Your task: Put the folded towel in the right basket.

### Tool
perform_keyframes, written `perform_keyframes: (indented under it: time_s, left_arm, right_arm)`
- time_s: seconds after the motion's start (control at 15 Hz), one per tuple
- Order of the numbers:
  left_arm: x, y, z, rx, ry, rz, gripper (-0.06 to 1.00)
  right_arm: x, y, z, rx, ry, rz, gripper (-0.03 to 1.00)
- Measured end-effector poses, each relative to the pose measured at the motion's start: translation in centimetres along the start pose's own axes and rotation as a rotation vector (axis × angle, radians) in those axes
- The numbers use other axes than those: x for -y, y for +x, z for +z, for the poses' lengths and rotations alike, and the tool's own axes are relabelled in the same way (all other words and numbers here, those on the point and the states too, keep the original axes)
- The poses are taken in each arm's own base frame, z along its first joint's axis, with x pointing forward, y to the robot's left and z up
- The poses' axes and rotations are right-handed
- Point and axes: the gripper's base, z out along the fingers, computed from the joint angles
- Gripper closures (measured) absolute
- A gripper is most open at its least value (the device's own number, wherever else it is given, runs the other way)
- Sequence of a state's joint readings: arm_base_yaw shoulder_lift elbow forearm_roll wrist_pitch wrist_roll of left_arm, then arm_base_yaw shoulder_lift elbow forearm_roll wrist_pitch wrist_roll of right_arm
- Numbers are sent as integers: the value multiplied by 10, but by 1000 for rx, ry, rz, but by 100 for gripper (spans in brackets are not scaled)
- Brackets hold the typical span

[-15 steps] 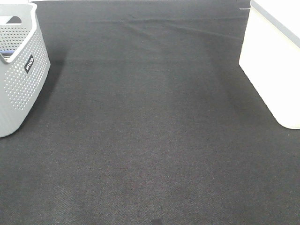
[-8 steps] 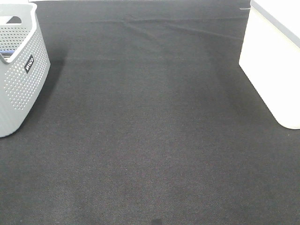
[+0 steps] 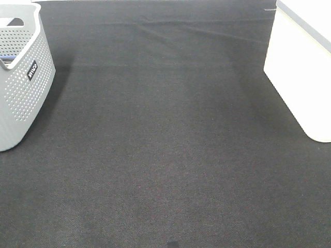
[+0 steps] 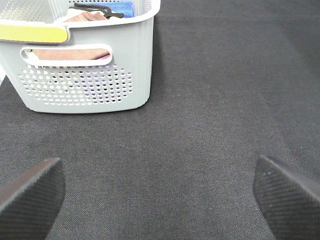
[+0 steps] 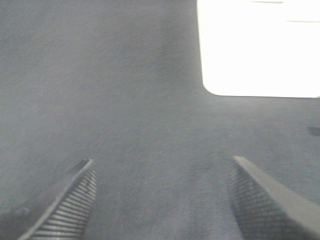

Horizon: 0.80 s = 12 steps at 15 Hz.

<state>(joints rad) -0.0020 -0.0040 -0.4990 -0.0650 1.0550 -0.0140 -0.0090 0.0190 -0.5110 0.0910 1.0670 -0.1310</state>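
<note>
Folded towel cannot be told for certain. Only cloth on show: a pinkish-brown folded piece (image 4: 70, 52), soft and flat-layered, seen through the handle slot of the grey basket (image 4: 90, 90), plus a blue folded piece (image 4: 117, 7) higher up inside, beside a thin black object (image 4: 97, 11).

Grey basket stands at the table's left edge near the far corner (image 3: 20, 103), upright, perforated walls, a small dark label (image 3: 32, 70) on its side, a yellow strip (image 4: 32, 32) along one rim.

White basket (image 3: 295, 67) stands at the table's right edge, smooth-walled; inside hidden in every view, overexposed in the right wrist view (image 5: 260, 50).

Table (image 3: 165, 155) covered in dark, finely woven cloth, slightly creased near the far edge.

Left fingers (image 4: 30, 195) spread wide, nothing between them, hovering over the dark cloth near the grey basket. Right fingers (image 5: 70, 200) likewise wide apart and holding nothing, facing the white basket.
</note>
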Motion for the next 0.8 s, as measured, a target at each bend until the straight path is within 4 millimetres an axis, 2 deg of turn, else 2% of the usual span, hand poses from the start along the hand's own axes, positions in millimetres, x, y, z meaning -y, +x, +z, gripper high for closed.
perform_keyframes:
  time_s: [0.8]
  left_arm:
    - [0, 0, 0, 0, 0, 0, -2]
  right_arm:
    - [0, 2, -4, 27, 2, -2, 27]
